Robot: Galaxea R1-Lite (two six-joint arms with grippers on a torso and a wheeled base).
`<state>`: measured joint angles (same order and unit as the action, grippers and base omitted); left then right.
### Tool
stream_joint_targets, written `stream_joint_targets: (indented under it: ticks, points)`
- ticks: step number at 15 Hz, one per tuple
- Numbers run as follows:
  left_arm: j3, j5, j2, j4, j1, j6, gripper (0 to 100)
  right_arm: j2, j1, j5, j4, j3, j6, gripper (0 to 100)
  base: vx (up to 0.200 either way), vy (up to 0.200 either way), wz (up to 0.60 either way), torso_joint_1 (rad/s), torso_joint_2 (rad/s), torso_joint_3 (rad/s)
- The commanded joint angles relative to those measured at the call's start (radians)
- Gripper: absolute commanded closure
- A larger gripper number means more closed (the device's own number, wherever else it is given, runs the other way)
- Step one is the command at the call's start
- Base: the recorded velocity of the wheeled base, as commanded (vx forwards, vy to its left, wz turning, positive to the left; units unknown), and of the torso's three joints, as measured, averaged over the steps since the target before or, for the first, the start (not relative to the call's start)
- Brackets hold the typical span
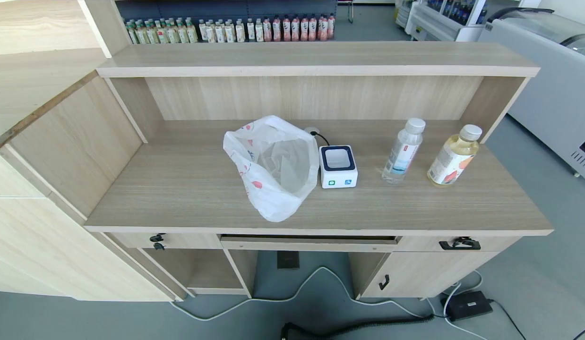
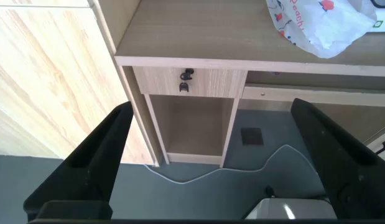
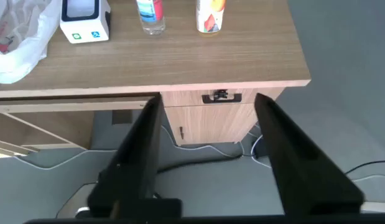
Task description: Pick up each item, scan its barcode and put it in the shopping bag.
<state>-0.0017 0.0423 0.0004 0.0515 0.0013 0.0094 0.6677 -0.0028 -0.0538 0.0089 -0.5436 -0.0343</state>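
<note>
On the wooden counter (image 1: 188, 198) lies a white plastic shopping bag (image 1: 271, 166) with its mouth open; its edge (image 2: 320, 28) also shows from the left wrist. Right of it stands a white barcode scanner (image 1: 338, 166) (image 3: 85, 18). Further right stand a clear water bottle (image 1: 402, 152) (image 3: 149, 14) and a bottle of yellowish drink (image 1: 453, 157) (image 3: 211, 15), both upright. My left gripper (image 2: 214, 155) hangs open below the counter's front, before the left drawer. My right gripper (image 3: 208, 146) is open too, low in front of the right drawer, with nothing between its fingers.
A raised shelf (image 1: 316, 59) and side walls enclose the counter's back. Drawers with a key (image 2: 186, 79) and a black handle (image 1: 459, 243) sit under the edge. Cables (image 1: 321, 274) and a black box (image 1: 467, 304) lie on the floor. Freezers (image 1: 552, 71) stand to the right.
</note>
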Motion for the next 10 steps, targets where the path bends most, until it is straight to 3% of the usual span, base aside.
stream_joint_targets:
  ticks: [1,6,10]
  points:
    - [0.000,0.001,0.000,0.001,0.000,0.000,0,0.240,-0.002,0.000,-0.121,-0.013,0.016,0,0.000,0.000,0.00,0.000,0.00,0.000]
    - [0.000,0.001,0.000,-0.001,0.000,0.000,0,0.810,-0.013,0.040,-0.607,-0.096,0.047,0,0.000,0.000,0.00,0.000,0.00,0.000]
    - [0.000,0.001,0.000,-0.001,0.000,0.000,0,1.086,0.000,0.052,-0.845,-0.208,0.042,0,0.000,0.000,0.00,0.000,0.00,0.000]
